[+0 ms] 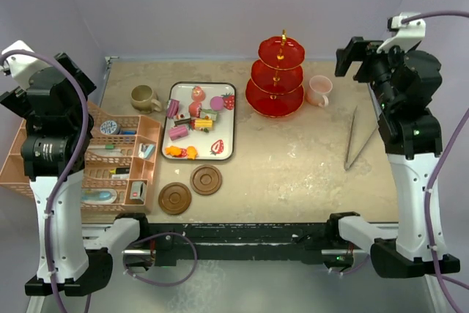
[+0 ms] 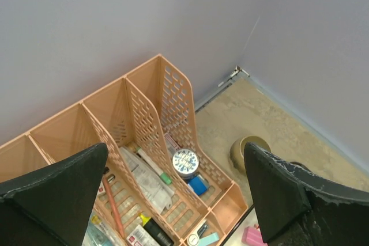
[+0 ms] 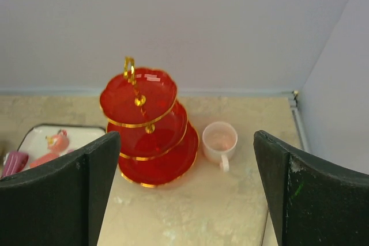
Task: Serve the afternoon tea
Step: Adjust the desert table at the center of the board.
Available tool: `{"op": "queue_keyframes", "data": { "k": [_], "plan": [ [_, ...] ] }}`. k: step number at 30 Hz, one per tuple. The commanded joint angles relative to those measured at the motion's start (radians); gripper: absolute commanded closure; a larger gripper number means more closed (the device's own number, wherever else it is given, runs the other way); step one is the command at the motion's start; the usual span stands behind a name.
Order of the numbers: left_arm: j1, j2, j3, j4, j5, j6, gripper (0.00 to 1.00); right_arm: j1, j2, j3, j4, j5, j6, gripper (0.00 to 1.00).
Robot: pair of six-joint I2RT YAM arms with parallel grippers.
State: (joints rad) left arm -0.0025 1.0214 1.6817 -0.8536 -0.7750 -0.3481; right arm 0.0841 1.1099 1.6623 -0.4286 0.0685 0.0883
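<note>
Closest to the overhead view are the two arms. The left arm (image 1: 50, 119) is raised at 9 o'clock above a peach desk organiser (image 1: 124, 159), and the right arm (image 1: 407, 104) is raised at 3 o'clock. Both sets of jaws stand fully apart and hold nothing. In each wrist view the dark fingers (image 2: 55, 197) (image 3: 57, 194) frame things standing beyond them.

On the bench (image 1: 293, 170), the red three-tier stand (image 1: 275, 78) is at 12 o'clock, and all its tiers look bare. The pink mug (image 1: 319, 91) sits just beside it at 1 o'clock. The right wrist view faces these two directly. The strawberry-printed tray (image 1: 220, 128) lies at 11 o'clock with the toy sweets (image 1: 192, 119) heaped on it. The olive-brown mug (image 1: 144, 98) stands just beside the tray at 10 o'clock, touching neither tray nor organiser. The two brown coasters (image 1: 190, 189) lie side by side at 7 o'clock, nothing on them. Long tweezers (image 1: 354, 141) lie at 3 o'clock, well apart from everything else.

Judging by this layout, serving has not begun: no sweet is on the stand and no mug is on a coaster. The step in hand looks like choosing a first pick.

The left arm is nearer the tray, the olive mug and the coasters, so it would have to swing inward and down. A sweet calls for a narrow pinch from above on a small, crowded piece. A mug calls for jaws set across its rim or handle, then a level carry to a coaster. The right arm is well placed for the pink mug.
</note>
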Motion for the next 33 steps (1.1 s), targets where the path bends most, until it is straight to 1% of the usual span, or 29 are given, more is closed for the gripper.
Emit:
{"op": "queue_keyframes", "data": {
  "k": [1,4,9,11,15,18,23,29,33],
  "plan": [
    [-0.015,-0.057,-0.078,0.019,0.039,-0.027,0.01,0.006,-0.081,-0.112,0.002,-0.084,0.053,0.01],
    [-0.024,-0.094,-0.155,0.001,0.116,-0.035,0.01,0.009,-0.139,-0.218,-0.010,-0.130,0.095,0.01],
    [-0.039,-0.153,-0.323,0.005,0.296,-0.056,0.01,0.014,-0.247,-0.427,0.028,-0.230,0.197,0.01],
    [-0.045,-0.181,-0.396,0.029,0.364,-0.072,0.01,0.017,-0.270,-0.499,0.028,-0.273,0.229,0.01],
    [-0.055,-0.231,-0.542,0.083,0.478,-0.081,0.01,0.022,-0.262,-0.566,0.016,-0.301,0.255,0.01],
    [-0.060,-0.250,-0.620,0.116,0.512,-0.079,0.01,0.024,-0.221,-0.573,0.017,-0.316,0.263,0.02],
    [-0.067,-0.284,-0.727,0.209,0.499,-0.089,0.01,0.028,-0.105,-0.523,0.036,-0.337,0.268,0.04],
    [-0.071,-0.301,-0.852,0.335,0.524,-0.096,0.01,0.038,0.041,-0.433,0.053,-0.274,0.271,0.10],
    [-0.072,-0.317,-0.887,0.384,0.528,-0.089,0.01,0.079,0.116,-0.372,0.062,-0.206,0.252,0.12]
  ]
}}
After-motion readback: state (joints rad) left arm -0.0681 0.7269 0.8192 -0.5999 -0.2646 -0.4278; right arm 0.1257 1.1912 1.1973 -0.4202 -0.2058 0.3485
